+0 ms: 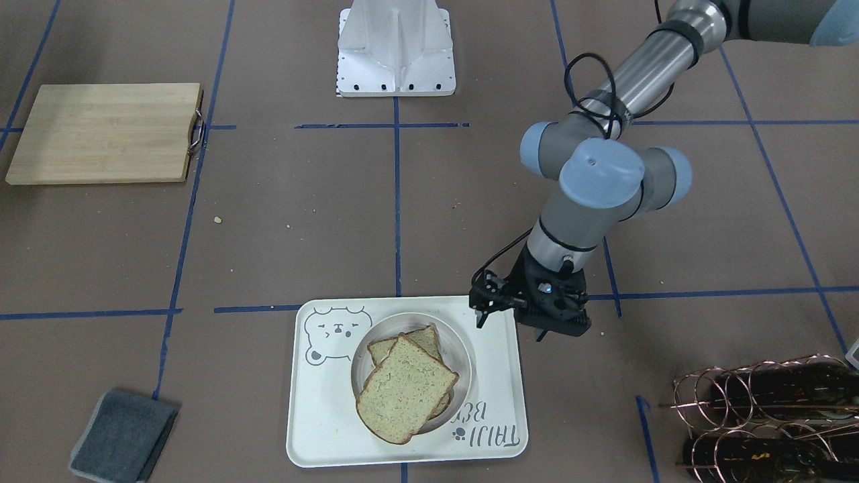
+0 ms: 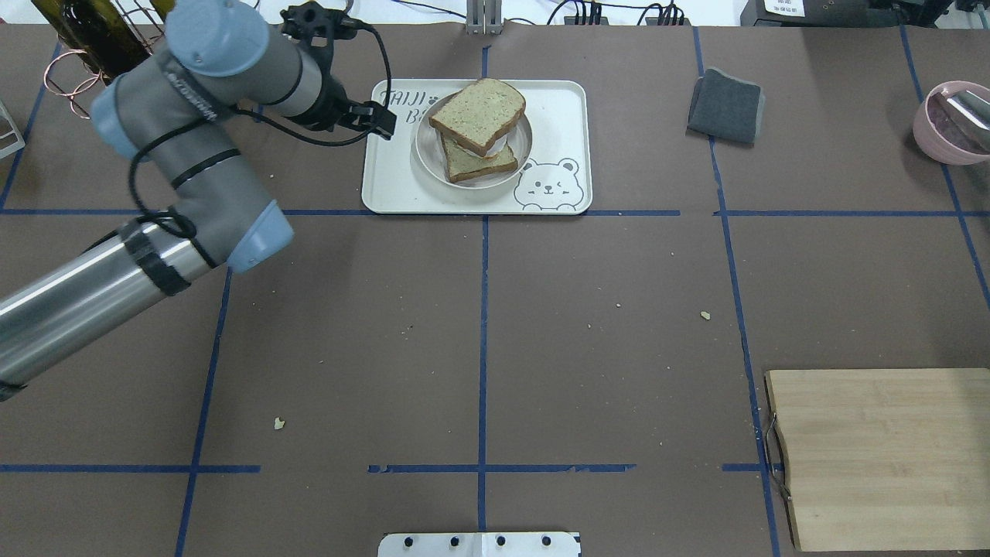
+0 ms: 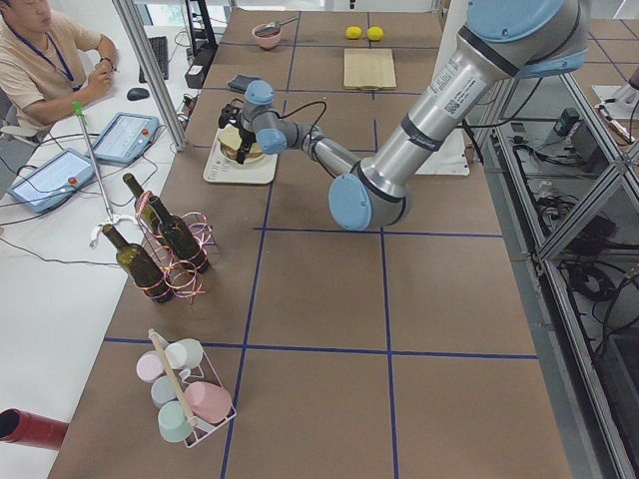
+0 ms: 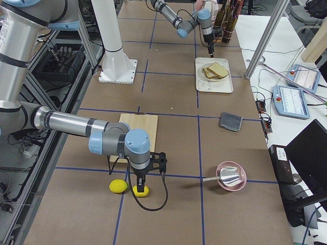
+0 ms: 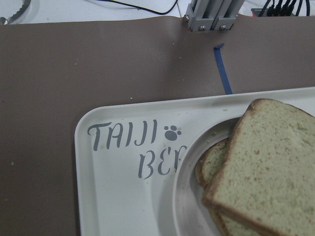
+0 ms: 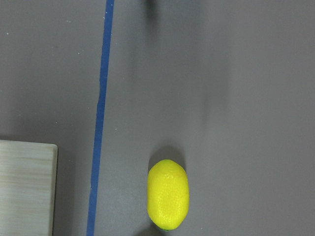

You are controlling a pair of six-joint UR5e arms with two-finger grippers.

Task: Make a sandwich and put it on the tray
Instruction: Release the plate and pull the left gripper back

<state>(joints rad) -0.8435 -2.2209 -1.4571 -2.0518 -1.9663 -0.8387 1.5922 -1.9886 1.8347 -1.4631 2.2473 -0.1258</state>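
Observation:
The sandwich (image 1: 406,389), two brown-crusted greenish-tan bread slices stacked askew, lies in a round off-white bowl (image 1: 468,362) on the cream tray (image 1: 322,416) with the bear drawing. It also shows in the overhead view (image 2: 478,112) and the left wrist view (image 5: 266,162); the egg is hidden between the slices. My left gripper (image 2: 377,120) hangs empty above the tray's edge beside the bowl, touching nothing. Its fingers are open wide. My right gripper (image 4: 139,188) hovers far away over a lemon (image 6: 168,199); it is open too.
A wooden cutting board (image 2: 882,456) lies at the near right. A folded grey cloth (image 2: 725,106) lies right of the tray. A copper wire rack with bottles (image 1: 765,416) stands close behind my left arm. A pink bowl (image 2: 955,120) sits at the far right. A second lemon (image 4: 118,186) lies by the board.

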